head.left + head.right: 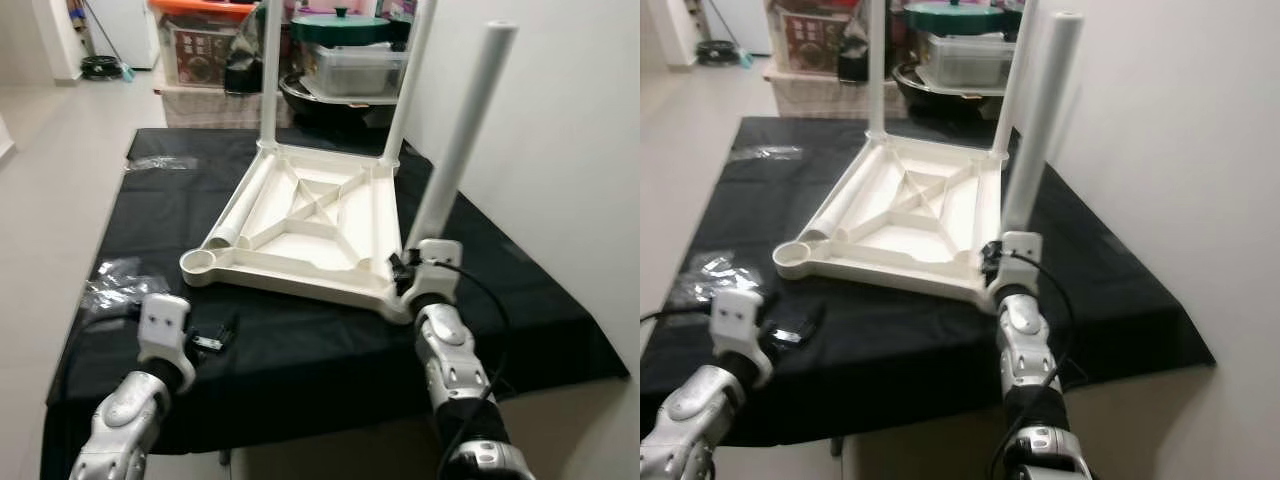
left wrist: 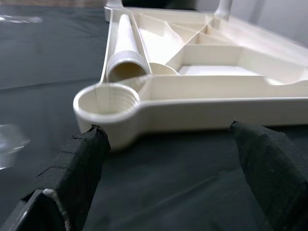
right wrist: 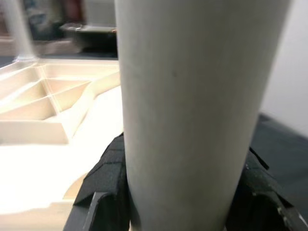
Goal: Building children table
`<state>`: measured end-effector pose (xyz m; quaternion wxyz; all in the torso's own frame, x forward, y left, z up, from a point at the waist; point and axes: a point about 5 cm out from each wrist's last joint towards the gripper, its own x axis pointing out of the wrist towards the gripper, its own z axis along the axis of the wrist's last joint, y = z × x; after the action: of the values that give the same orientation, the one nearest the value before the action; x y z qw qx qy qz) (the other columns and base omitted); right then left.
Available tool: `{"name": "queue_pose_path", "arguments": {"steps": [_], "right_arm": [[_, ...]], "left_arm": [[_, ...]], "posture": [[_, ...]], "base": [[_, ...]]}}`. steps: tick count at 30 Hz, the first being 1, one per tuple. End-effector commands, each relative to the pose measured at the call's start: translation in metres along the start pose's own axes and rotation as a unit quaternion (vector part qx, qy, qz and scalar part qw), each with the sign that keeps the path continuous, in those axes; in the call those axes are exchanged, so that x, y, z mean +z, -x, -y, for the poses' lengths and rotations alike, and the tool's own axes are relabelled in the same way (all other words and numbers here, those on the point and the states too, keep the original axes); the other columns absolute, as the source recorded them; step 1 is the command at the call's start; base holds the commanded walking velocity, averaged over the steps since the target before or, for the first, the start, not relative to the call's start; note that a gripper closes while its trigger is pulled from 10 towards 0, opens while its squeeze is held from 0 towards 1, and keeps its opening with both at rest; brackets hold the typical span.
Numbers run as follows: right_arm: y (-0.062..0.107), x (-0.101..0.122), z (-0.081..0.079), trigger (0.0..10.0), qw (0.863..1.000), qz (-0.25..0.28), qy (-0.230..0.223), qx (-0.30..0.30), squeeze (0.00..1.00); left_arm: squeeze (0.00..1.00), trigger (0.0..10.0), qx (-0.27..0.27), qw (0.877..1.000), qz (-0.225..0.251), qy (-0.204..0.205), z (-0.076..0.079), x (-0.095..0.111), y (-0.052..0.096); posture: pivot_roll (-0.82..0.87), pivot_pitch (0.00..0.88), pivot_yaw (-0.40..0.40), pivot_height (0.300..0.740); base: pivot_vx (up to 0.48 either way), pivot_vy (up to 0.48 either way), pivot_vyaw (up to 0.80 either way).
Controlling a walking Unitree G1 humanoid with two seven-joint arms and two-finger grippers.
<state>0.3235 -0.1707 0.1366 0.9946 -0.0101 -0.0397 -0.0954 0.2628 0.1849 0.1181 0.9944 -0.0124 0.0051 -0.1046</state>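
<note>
Right hand (image 1: 402, 275) clamping corner leg (image 1: 462, 135), tabletop (image 1: 310, 225) (upside down) near cloth edge

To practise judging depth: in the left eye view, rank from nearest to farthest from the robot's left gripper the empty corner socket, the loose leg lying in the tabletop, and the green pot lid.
1. Empty corner socket, just beyond the left gripper.
2. Loose leg, lying along the tabletop's left edge.
3. Green pot lid, far back beyond the table.

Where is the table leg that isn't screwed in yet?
The loose leg lies inside the upside-down tabletop, along its left edge on the black cloth. Its threaded end sits just behind the empty corner socket.
</note>
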Motion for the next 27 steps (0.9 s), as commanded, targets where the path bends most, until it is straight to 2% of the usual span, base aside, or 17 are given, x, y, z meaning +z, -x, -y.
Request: {"name": "queue_pose_path", "arguments": {"steps": [1, 2, 3, 4, 5, 8, 11, 12, 14, 16, 19, 20, 21, 22, 24, 26, 27], "right_arm": [[0.001, 0.037, 0.0, 0.0, 0.995, 0.091, 0.026, -0.002, 0.0], [0.008, 0.043, -0.011, 0.0, 0.994, 0.103, 0.021, 0.035, 0.0], [0.013, 0.05, -0.029, 9.0, 0.987, 0.123, 0.013, 0.104, 0.0], [0.016, 0.054, -0.041, 9.0, 0.979, 0.135, 0.007, 0.152, 0.0], [0.017, 0.058, -0.049, 10.0, 0.97, 0.145, -0.015, 0.196, 0.95], [0.015, 0.063, -0.053, 10.0, 0.966, 0.151, -0.026, 0.21, 1.0], [0.008, 0.065, -0.055, 10.0, 0.963, 0.144, -0.016, 0.226, 1.0], [-0.001, 0.07, -0.055, 10.0, 0.958, 0.137, -0.011, 0.251, 0.0], [-0.01, 0.075, -0.056, 10.0, 0.938, 0.125, 0.005, 0.322, 0.0], [-0.011, 0.076, -0.056, 10.0, 0.928, 0.121, 0.016, 0.351, 0.0], [-0.011, 0.076, -0.056, 10.0, 0.928, 0.121, 0.016, 0.351, 0.0], [-0.011, 0.071, -0.056, 10.0, 0.91, 0.101, 0.025, 0.402, 0.0], [-0.011, 0.071, -0.056, 10.0, 0.91, 0.101, 0.025, 0.402, 0.0], [-0.011, 0.06, -0.058, 10.0, 0.876, 0.062, 0.027, 0.477, 0.0], [-0.011, 0.06, -0.058, 10.0, 0.876, 0.062, 0.027, 0.477, 0.0], [-0.007, 0.041, -0.068, 10.0, 0.811, 0.006, 0.038, 0.584, 0.0], [-0.007, 0.041, -0.068, 10.0, 0.811, 0.006, 0.038, 0.584, 0.0]], "left_arm": [[0.0, 10.0, -0.012, 1.0, -0.008, -0.001, 0.004, -0.002, -0.001], [0.0, 10.0, -0.015, 1.0, -0.009, -0.002, 0.004, -0.003, -0.001], [0.0, 10.0, -0.016, 1.0, -0.009, -0.003, 0.004, -0.002, -0.003], [0.0, 10.0, -0.016, 1.0, -0.008, -0.004, 0.004, -0.002, -0.004], [0.0, 10.0, -0.017, 1.0, -0.007, -0.004, 0.004, -0.001, -0.005], [0.0, 10.0, -0.017, 1.0, -0.005, -0.004, 0.005, 0.0, -0.006], [0.0, 10.0, -0.016, 1.0, -0.004, -0.004, 0.005, 0.0, -0.005], [0.0, 10.0, -0.013, 1.0, -0.005, -0.004, 0.004, 0.0, -0.004], [0.0, 10.0, -0.008, 1.0, -0.007, -0.005, 0.002, -0.002, 0.0], [0.0, 10.0, -0.006, 1.0, -0.007, -0.006, 0.001, -0.002, 0.001], [0.0, 10.0, -0.006, 1.0, -0.007, -0.006, 0.001, -0.002, 0.001], [0.0, 10.0, -0.006, 1.0, -0.008, -0.006, 0.001, -0.003, 0.001], [0.0, 10.0, -0.006, 1.0, -0.008, -0.006, 0.001, -0.003, 0.001], [0.0, 10.0, -0.006, 1.0, -0.007, -0.006, 0.002, -0.003, 0.0], [0.0, 10.0, -0.006, 1.0, -0.007, -0.006, 0.002, -0.003, 0.0], [0.0, 10.0, -0.009, 1.0, -0.004, -0.008, 0.003, -0.001, -0.003], [0.0, 10.0, -0.009, 1.0, -0.004, -0.008, 0.003, -0.001, -0.003]], "posture": [[0.03, 0.0, -0.099, 0.74], [0.02, 0.0, -0.095, 0.74], [0.02, 0.0, -0.095, 0.74], [0.02, 0.0, -0.095, 0.74], [0.02, 0.0, -0.098, 0.74], [0.03, 0.0, -0.106, 0.74], [0.03, 0.0, -0.106, 0.74], [0.04, 0.0, -0.112, 0.74], [0.05, 0.0, -0.118, 0.74], [0.05, 0.0, -0.12, 0.74], [0.05, 0.0, -0.12, 0.74], [0.05, 0.0, -0.12, 0.74], [0.05, 0.0, -0.12, 0.74], [0.06, 0.0, -0.122, 0.74], [0.06, 0.0, -0.122, 0.74], [0.07, 0.0, -0.13, 0.74], [0.07, 0.0, -0.13, 0.74]], "base": [[0.0, 0.0, 0.0], [0.0, 0.0, 0.0], [0.0, 0.0, 0.0], [0.0, 0.0, 0.0], [0.0, 0.0, 0.0], [0.0, 0.0, 0.0], [0.0, 0.0, 0.0], [0.0, 0.0, 0.0], [0.0, 0.0, 0.0], [0.0, 0.0, 0.0], [0.0, 0.0, 0.0], [0.0, 0.0, 0.0], [0.0, 0.0, 0.0], [0.0, 0.0, 0.0], [0.0, 0.0, 0.0], [0.0, 0.0, 0.0], [0.0, 0.0, 0.0]]}}
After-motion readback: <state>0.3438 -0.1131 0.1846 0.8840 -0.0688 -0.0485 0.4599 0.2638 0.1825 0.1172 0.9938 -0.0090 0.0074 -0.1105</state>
